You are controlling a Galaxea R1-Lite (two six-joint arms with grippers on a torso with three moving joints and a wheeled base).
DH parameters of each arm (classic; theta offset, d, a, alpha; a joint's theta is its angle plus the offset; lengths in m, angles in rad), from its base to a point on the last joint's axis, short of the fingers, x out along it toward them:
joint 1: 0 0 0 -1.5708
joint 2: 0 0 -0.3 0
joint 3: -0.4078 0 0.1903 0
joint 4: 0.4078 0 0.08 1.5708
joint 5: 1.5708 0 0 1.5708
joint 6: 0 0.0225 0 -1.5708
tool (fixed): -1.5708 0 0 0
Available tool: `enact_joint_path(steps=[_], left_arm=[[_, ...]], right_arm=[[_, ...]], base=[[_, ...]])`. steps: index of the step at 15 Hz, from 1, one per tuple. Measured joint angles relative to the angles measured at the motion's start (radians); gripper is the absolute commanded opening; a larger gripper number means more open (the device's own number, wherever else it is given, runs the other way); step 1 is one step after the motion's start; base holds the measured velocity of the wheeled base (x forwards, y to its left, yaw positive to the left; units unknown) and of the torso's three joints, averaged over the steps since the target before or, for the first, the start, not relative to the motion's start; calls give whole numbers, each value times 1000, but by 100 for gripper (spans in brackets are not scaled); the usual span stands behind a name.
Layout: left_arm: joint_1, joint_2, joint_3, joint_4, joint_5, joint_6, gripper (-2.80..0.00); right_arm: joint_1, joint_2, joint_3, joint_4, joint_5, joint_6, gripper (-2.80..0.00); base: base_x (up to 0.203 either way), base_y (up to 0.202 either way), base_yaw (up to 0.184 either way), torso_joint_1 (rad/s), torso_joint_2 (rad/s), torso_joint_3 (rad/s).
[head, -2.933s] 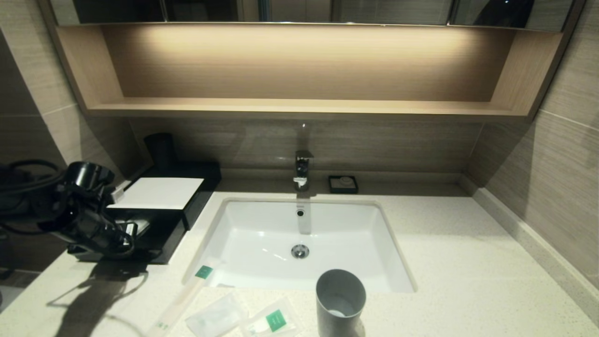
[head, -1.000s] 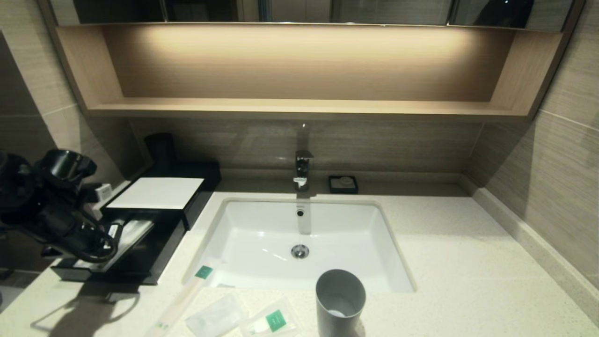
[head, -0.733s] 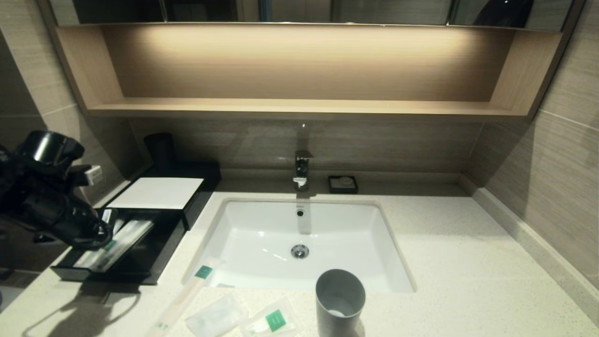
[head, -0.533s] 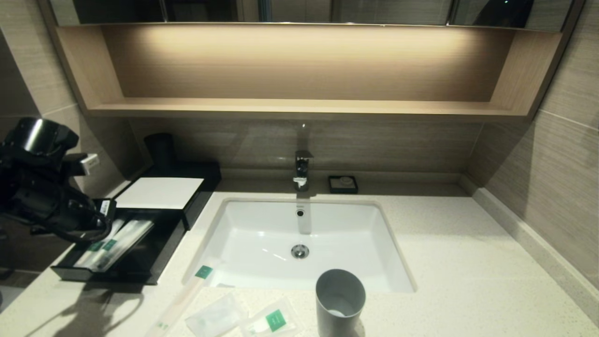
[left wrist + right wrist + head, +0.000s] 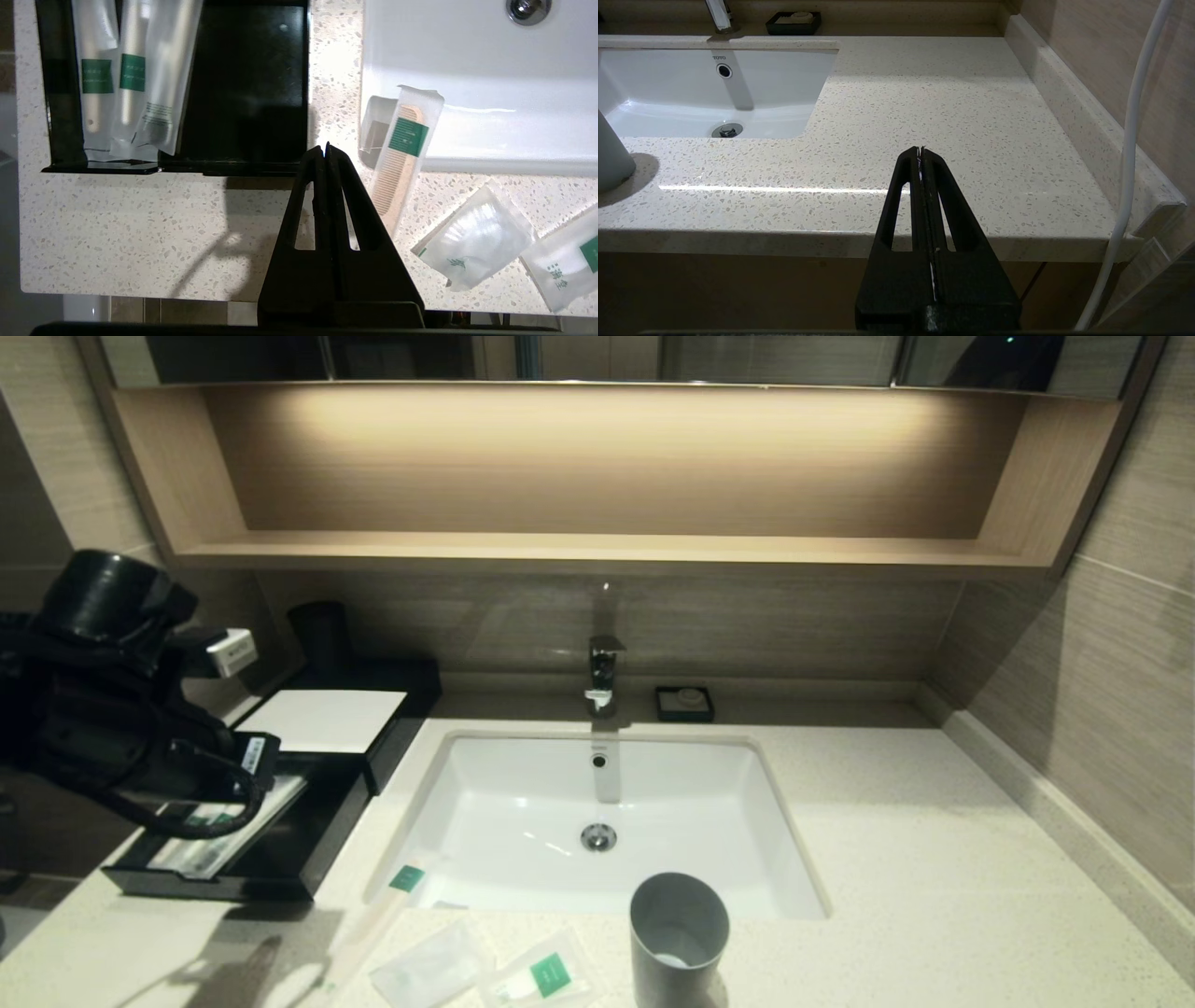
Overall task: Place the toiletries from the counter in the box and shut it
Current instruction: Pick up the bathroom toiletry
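Left pincer (image 5: 325, 148) pressed together, empty, up off the drawer!

Box (image 5: 322, 721) drawer, partly open moments ago, now stands pulled out, wrapped tubes inside. Wrapped comb (image 5: 402, 154) lies beside the box, half over the basin (image 5: 597, 821) edge; both sachets (image 5: 476, 240) just beyond on the tabletop (image 5: 934, 859). Nothing loaded yet; picking looks next. Right pincer (image 5: 921, 150), closed, is parked far from the box.
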Motion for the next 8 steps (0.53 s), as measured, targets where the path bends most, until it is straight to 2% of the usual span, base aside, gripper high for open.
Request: enact_joint_path(steps=[4,8], left_arm=[[-64,1,11,-1,4,-5,-280],[-82,6,11,-1,6,-13,-280]], right_arm=[[0,0,0,0,0,0,-280],[0,0,0,0,0,0,-280]], base=[[0,0,0,0,0,0],[0,0,0,0,0,0]])
